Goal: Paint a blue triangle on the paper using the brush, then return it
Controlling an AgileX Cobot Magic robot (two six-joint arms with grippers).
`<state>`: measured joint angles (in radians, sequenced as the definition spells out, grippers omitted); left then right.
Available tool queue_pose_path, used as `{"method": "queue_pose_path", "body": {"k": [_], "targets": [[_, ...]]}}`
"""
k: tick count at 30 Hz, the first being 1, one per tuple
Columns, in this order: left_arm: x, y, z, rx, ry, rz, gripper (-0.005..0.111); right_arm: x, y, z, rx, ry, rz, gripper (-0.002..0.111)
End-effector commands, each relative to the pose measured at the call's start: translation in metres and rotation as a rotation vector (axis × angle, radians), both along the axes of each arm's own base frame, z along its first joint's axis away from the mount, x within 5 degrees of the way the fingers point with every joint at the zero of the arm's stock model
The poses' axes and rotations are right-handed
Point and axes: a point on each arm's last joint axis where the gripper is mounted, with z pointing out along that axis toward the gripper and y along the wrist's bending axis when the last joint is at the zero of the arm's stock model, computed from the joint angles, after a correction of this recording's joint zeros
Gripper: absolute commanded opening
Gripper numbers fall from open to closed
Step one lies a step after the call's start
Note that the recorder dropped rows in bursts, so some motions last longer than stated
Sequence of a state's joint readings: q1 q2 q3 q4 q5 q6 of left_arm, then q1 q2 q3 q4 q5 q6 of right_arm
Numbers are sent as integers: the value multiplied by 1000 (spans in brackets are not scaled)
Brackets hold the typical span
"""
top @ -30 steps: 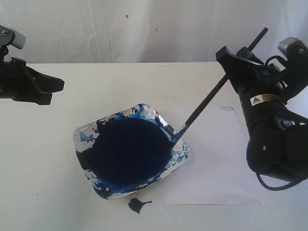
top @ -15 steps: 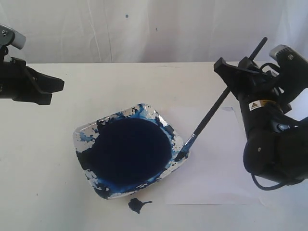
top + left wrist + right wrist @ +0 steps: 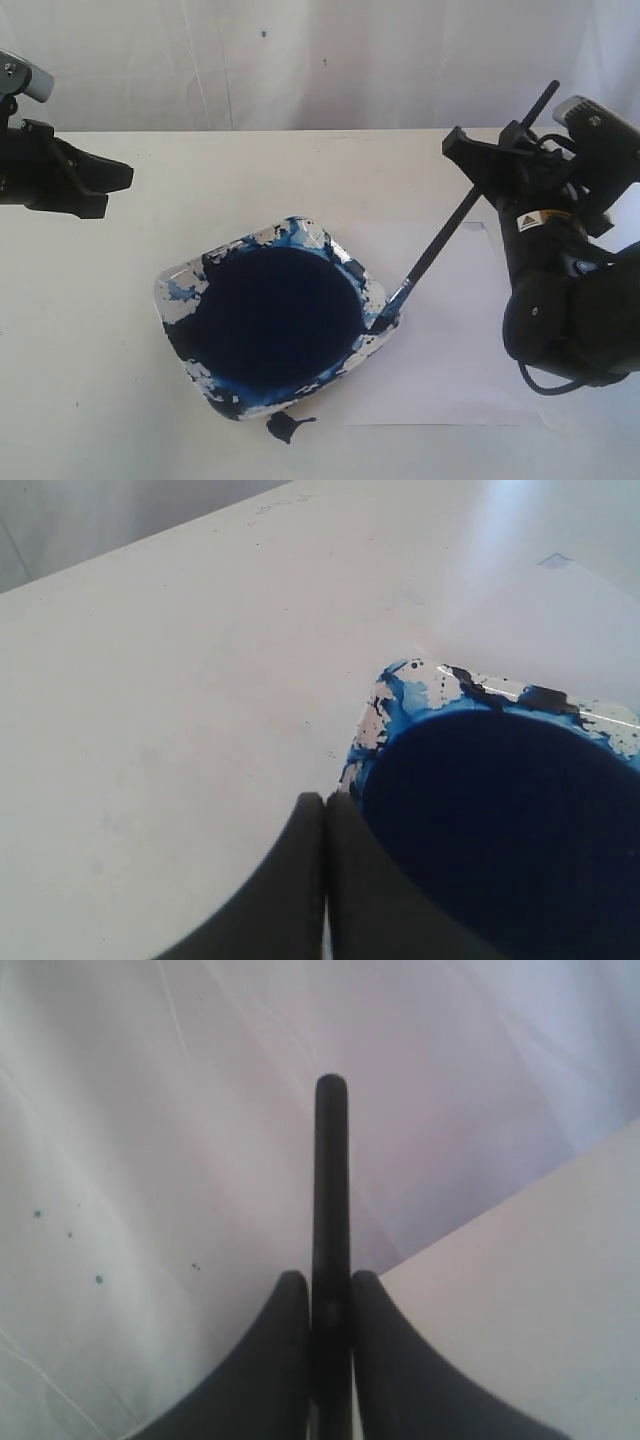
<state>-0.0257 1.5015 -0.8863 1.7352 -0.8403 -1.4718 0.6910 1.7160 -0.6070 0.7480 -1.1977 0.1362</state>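
White desk [image 3: 90, 340] w/ paper [image 3: 460, 360] at right, paint dish [image 3: 172, 285] at paper's left edge; R claw [image 3: 331, 1295] clamped on tilted brush [image 3: 440, 245] handle, bristle tip touching dish's right rim; L claw [image 3: 325, 815] pinched shut, empty, far left.

The table [image 3: 300, 170] is bare across the upper middle and lower left of the exterior view. The dish [image 3: 172, 290] fills the centre, with a dark blob [image 3: 283, 427] just below it. The brush [image 3: 440, 245] slants from the dish's right rim up to the right gripper [image 3: 497, 150], barring the upper right. The flat paper [image 3: 450, 365] at lower right is open between the dish and the right arm [image 3: 570, 310]. The left gripper [image 3: 112, 190] hangs at the left edge, well apart from the dish.
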Motion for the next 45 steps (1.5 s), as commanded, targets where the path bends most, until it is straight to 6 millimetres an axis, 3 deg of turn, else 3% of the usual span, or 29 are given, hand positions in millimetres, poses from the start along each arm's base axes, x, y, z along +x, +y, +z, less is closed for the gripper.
{"method": "queue_pose_path", "body": {"k": [1, 8, 20, 27, 42, 45], "targets": [[-1, 2, 0, 5, -4, 6, 0, 0, -2, 0, -47, -15, -16, 1], [-1, 2, 0, 5, -4, 6, 0, 0, -1, 1, 62, -21, -1, 1], [-1, 2, 0, 6, -6, 5, 0, -2, 0, 14, 104, -63, 37, 1], [-1, 2, 0, 7, -6, 6, 0, -6, -1, 30, 40, -115, 51, 1], [-1, 2, 0, 7, -6, 6, 0, -6, -1, 27, -45, -87, 49, 1], [-1, 2, 0, 7, -6, 6, 0, -7, -3, 34, -18, -126, 40, 1]]}}
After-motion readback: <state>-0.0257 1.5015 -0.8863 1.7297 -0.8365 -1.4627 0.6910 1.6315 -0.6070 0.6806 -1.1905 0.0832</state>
